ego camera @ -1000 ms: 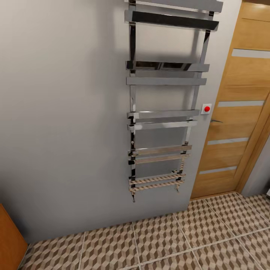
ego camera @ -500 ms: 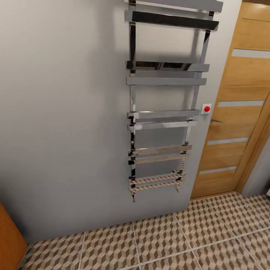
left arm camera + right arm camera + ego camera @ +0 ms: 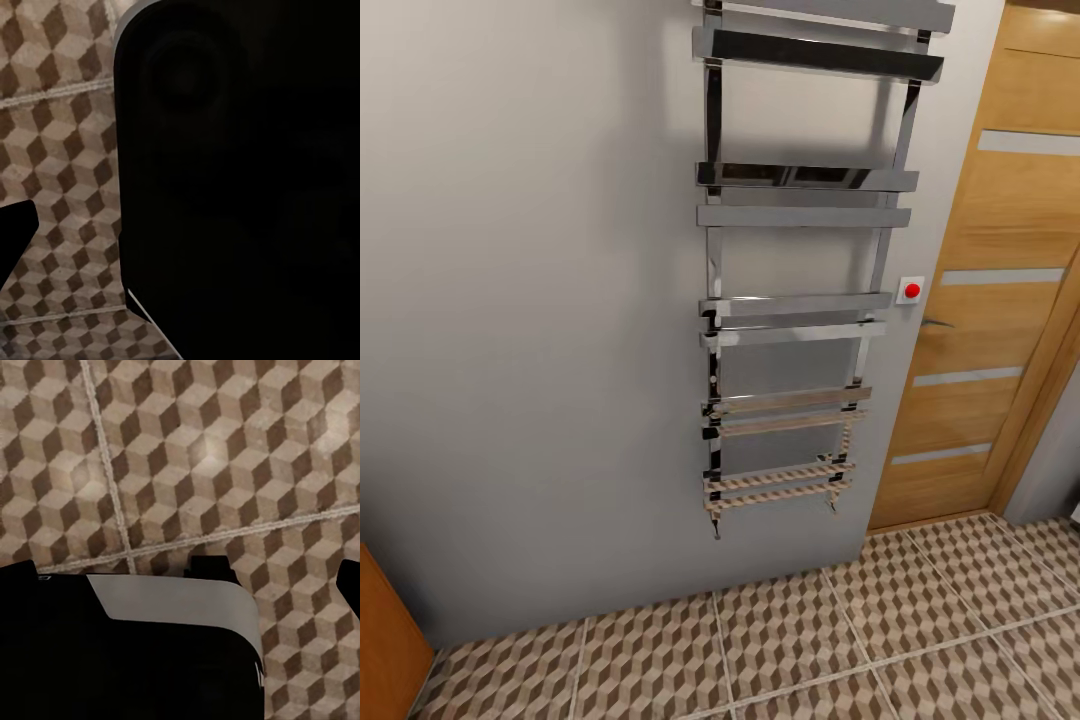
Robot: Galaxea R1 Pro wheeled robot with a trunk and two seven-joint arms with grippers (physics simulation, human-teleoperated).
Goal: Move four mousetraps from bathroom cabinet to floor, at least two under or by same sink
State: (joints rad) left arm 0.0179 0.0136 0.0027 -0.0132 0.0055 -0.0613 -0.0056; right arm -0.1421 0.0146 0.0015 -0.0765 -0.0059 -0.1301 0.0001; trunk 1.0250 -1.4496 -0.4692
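Ahead of the robot: grey wall, chrome ladder towel rail (image 3: 800,270); cube-patterned tiled bathroom floor (image 3: 225,457) beyond the fingers. Finger opening can't be told, no hold visible. Likely search step; next, turn toward the orange-brown wooden cabinet (image 3: 385,640).

no readable text, labels or numbers anywhere

Dark robot body (image 3: 240,187) close up.
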